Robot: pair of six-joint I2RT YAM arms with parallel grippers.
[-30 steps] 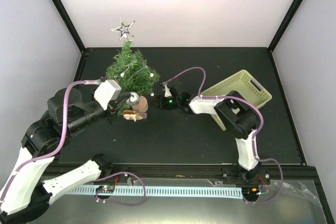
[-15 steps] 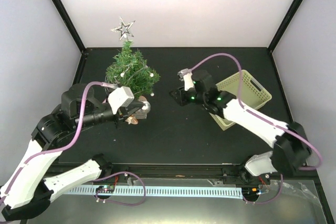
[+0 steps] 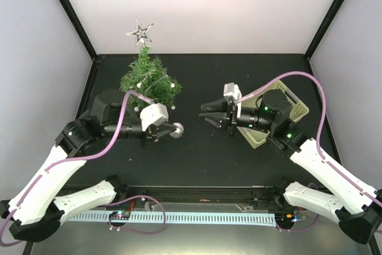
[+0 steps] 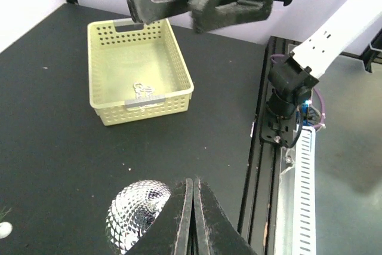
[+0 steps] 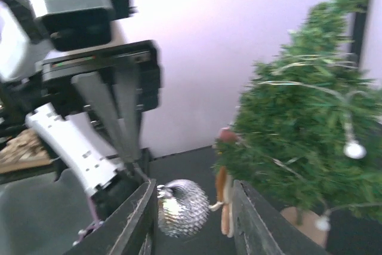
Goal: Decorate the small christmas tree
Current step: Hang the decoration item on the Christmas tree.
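Worktop (image 3: pixel 197 153): small christmas tree (image 3: pixel 149 79) at 10 o'clock, basket (image 3: pixel 298 108) at 3. Left gripper (image 3: pixel 169 128), jaws pinched shut on a mirror ball (image 3: pixel 177 130), presents it centrally; right gripper (image 3: pixel 204 111), jaws part-open and empty, faces it, likely for handover.

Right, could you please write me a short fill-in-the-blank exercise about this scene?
The tree is topped with a silver ____.
The left gripper is ____, a mirror ball hanging at its tip.
The right gripper is ____, holding nothing.
The basket sits nearest the ____ arm.
Missing words: star; shut; open; right.
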